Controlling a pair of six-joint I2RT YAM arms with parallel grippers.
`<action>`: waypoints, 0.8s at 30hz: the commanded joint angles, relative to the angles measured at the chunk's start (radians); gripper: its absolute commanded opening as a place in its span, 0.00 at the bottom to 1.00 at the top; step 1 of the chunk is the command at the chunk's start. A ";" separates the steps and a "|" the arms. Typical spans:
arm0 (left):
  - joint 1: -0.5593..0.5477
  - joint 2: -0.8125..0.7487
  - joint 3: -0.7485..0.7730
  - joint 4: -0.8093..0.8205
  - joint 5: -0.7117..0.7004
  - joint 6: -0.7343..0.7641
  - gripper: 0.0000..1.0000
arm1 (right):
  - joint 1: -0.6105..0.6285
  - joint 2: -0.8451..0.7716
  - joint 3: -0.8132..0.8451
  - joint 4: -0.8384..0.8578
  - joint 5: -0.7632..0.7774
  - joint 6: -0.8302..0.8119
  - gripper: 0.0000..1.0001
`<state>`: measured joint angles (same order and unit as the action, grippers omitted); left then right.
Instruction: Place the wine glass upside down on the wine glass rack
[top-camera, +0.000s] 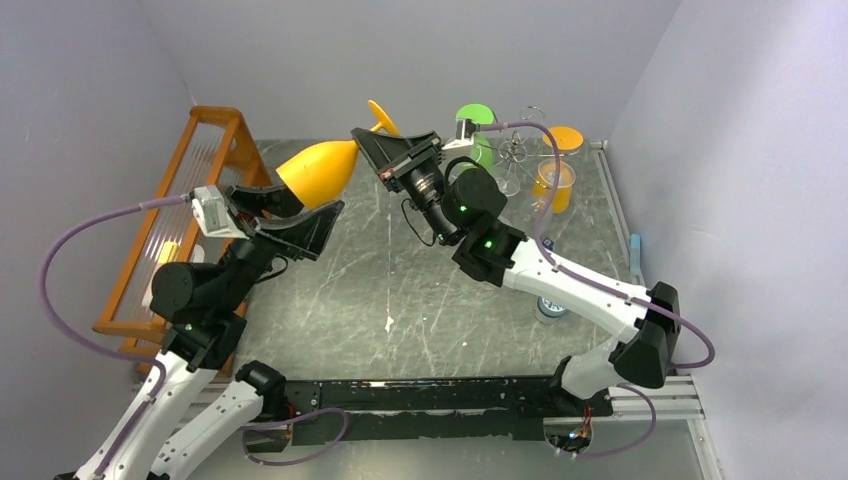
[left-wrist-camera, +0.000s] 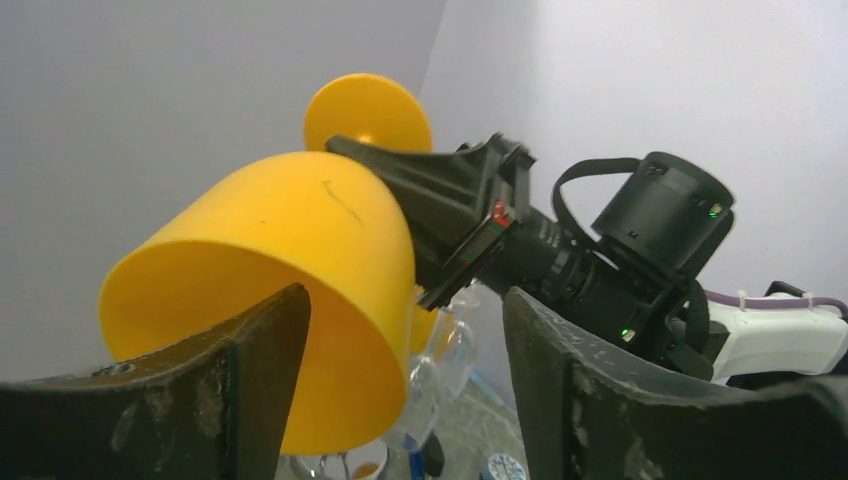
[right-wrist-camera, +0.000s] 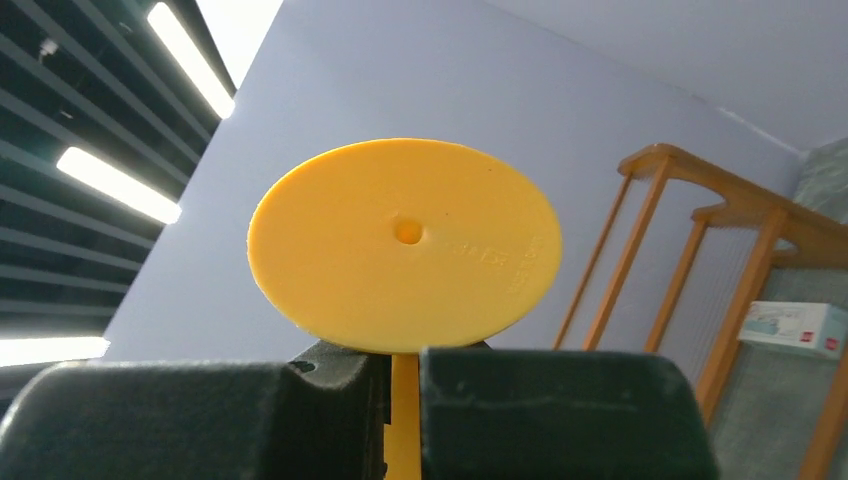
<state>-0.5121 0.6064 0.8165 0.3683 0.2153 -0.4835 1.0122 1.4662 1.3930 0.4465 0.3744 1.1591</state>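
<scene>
The wine glass (top-camera: 318, 170) is yellow plastic and is held on its side in the air, foot (top-camera: 383, 117) toward the back wall. My right gripper (top-camera: 368, 138) is shut on its stem (right-wrist-camera: 402, 420), with the round foot (right-wrist-camera: 405, 245) just beyond the fingers. My left gripper (top-camera: 315, 205) is open at the bowl's open mouth (left-wrist-camera: 290, 300); its left finger (left-wrist-camera: 240, 380) lies across the rim and the right finger stands apart. The chrome wire wine glass rack (top-camera: 515, 150) stands at the back right, behind my right arm.
An orange wooden slatted rack (top-camera: 200, 200) runs along the left edge, also in the right wrist view (right-wrist-camera: 700, 280), with a white box (right-wrist-camera: 795, 325) by it. A green and an orange wine glass hang upside down on the chrome rack. A small round blue-white object (top-camera: 550, 306) lies under my right arm.
</scene>
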 joint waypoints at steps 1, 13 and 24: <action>0.004 -0.014 0.081 -0.348 -0.056 0.084 0.79 | 0.000 -0.055 -0.043 0.073 0.046 -0.196 0.00; 0.003 -0.109 0.110 -0.591 -0.149 0.112 0.89 | -0.058 -0.146 -0.158 0.165 -0.183 -0.748 0.00; 0.003 0.100 0.404 -0.707 -0.178 -0.199 0.89 | -0.061 -0.226 -0.255 0.040 -0.558 -1.136 0.00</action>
<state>-0.5121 0.6403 1.1572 -0.2825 0.0303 -0.5243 0.9543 1.2739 1.1885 0.5175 -0.0448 0.1963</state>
